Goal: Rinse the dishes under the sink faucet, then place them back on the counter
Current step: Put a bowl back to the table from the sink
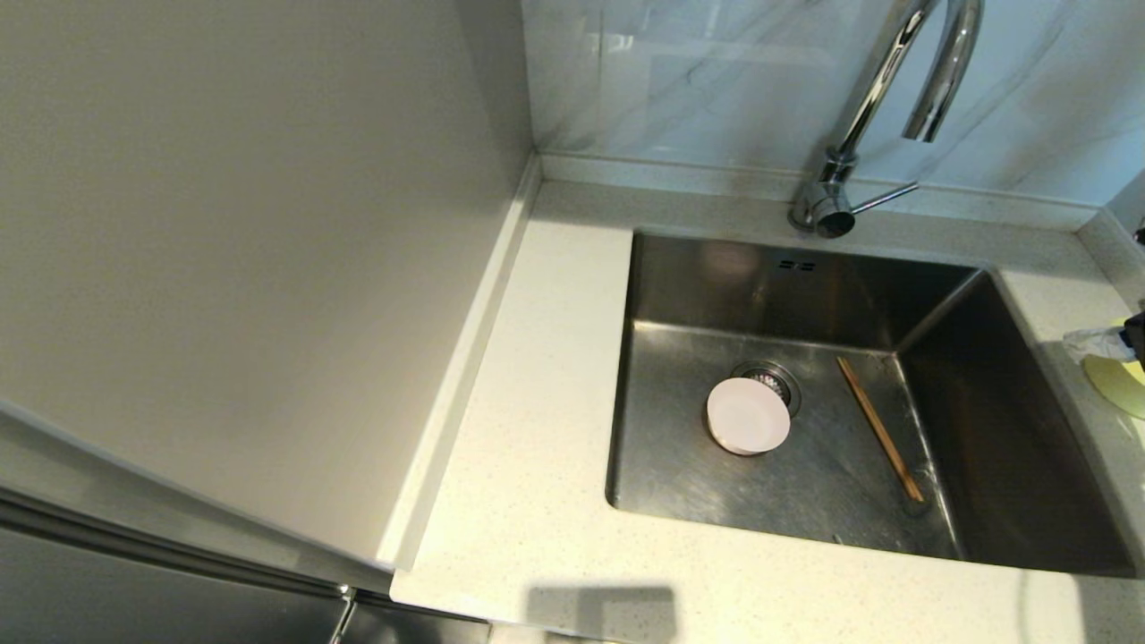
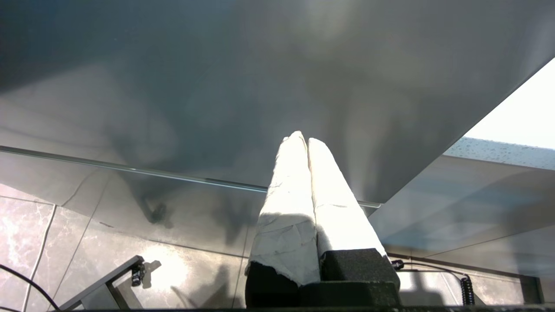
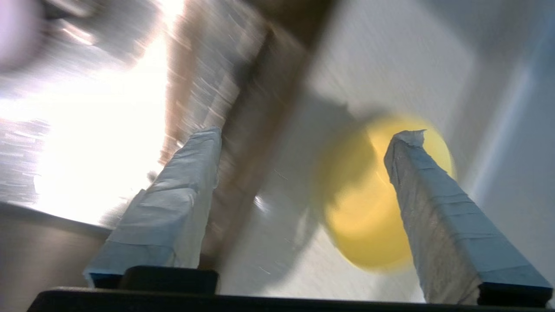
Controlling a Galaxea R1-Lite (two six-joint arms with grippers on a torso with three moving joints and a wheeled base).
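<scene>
The pink bowl [image 1: 748, 416] lies in the sink [image 1: 680, 447], on the basin floor, partly covering the round drain strainer [image 1: 776, 377]. The chopsticks [image 1: 879, 428] lie on the same floor, well apart from the pink bowl, running diagonally along the foot of the right-hand wall; whether this is one stick or a pair laid together cannot be told.

The yellow bowl [image 1: 1118, 385] sits on the counter [image 1: 528, 429] to the right of the sink, cut off by the edge of the head view. In the right wrist view the yellow bowl [image 3: 368, 208] rests on the pale counter surface beyond the fingertips, with nothing gripping it.

The right gripper [image 3: 314, 134] is above that stretch of counter beside the sink rim. Its fingers [image 3: 173, 203] are spread wide, nothing between them.

The faucet [image 1: 881, 98] stands behind the sink, spout arched over the basin, lever [image 1: 884, 197] pointing right. No water is seen running.

The left gripper [image 2: 302, 141] is parked low beside a dark cabinet panel [image 2: 260, 86], over a tiled floor [image 2: 56, 242], fingers pressed together and holding nothing.
</scene>
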